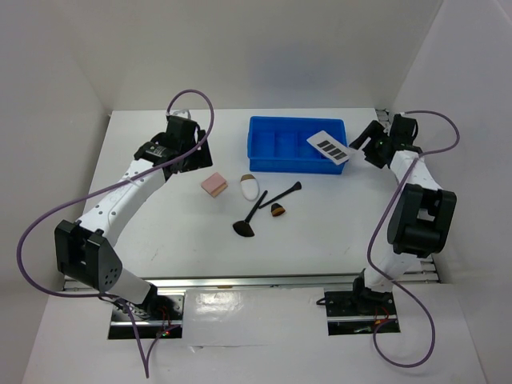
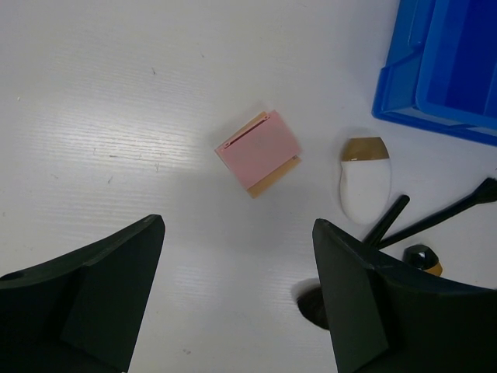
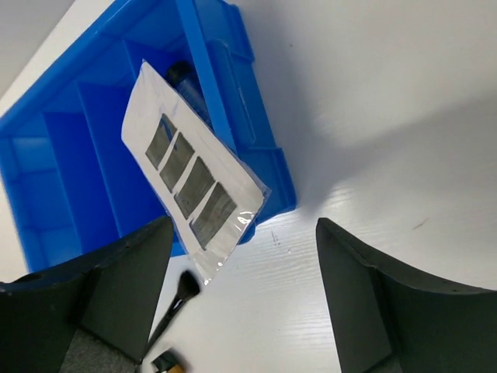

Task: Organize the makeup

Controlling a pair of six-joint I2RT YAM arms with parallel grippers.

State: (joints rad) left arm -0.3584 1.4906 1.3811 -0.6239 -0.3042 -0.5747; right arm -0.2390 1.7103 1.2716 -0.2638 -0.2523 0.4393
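The pink square sponge (image 1: 214,184) (image 2: 258,151) lies on the table left of the white egg-shaped piece (image 1: 250,187) (image 2: 364,179). Two thin black brushes (image 1: 250,216) (image 2: 446,215) and the stubby orange-brown brush (image 1: 278,210) (image 2: 424,258) lie beside them. The pale palette with black rectangles (image 1: 330,148) (image 3: 192,180) leans across the right corner of the blue bin (image 1: 295,145) (image 3: 70,163), jutting past its rim. My left gripper (image 1: 194,154) (image 2: 237,268) is open above the table near the sponge. My right gripper (image 1: 362,140) (image 3: 245,268) is open beside the bin's right end.
A dark cylinder (image 3: 185,81) lies in the bin's right compartment under the palette. White walls enclose the table on the left, back and right. Purple cables loop from both arms.
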